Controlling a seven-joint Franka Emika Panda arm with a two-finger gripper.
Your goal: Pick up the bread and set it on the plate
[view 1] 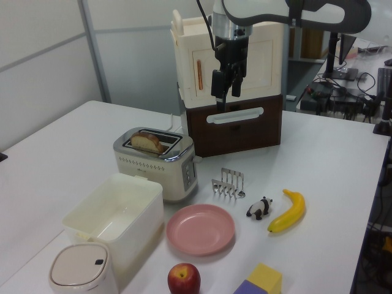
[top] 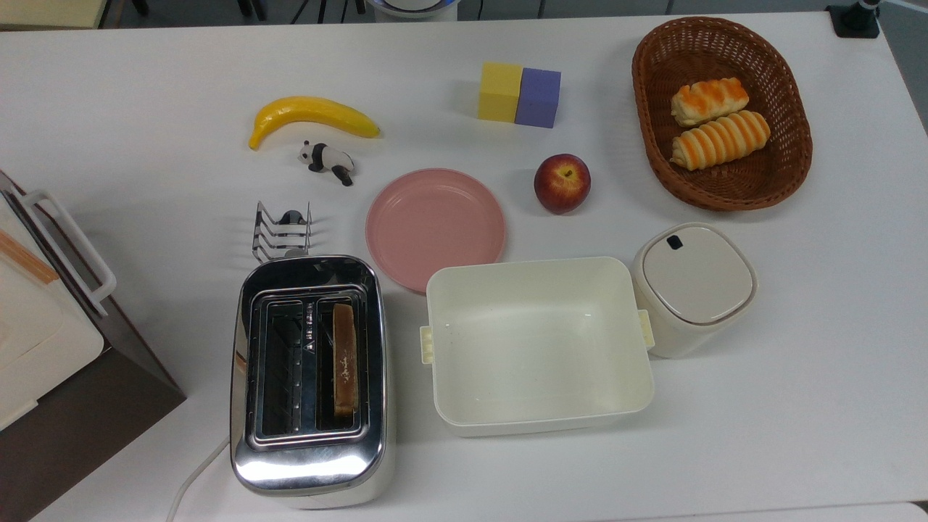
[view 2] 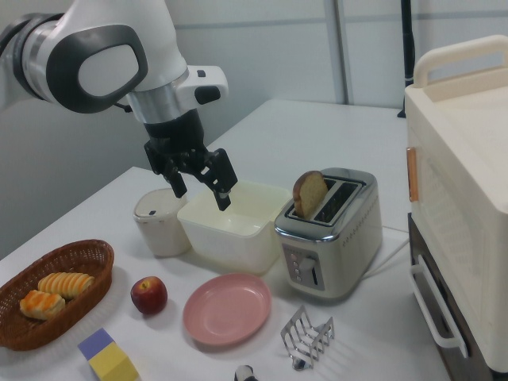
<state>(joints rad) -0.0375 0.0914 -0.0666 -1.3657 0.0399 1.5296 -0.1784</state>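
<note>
Tan bread [view 2: 309,193] upright in chrome toaster [view 2: 329,238] slot, pink plate [view 2: 227,309] bare beside it, arm raised above table, gripper [view 2: 202,191] pointing down, fingers apart, holding nothing.

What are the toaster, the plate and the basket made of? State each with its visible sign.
Toaster: polished metal, apparently steel; its top mirrors the surroundings.
Plate: likely matte plastic, possibly glazed ceramic; even pink colour, soft sheen, low smooth rim.
Basket: brown woven wicker or a plastic imitation; interlaced strands show along its wall and rim.
</note>
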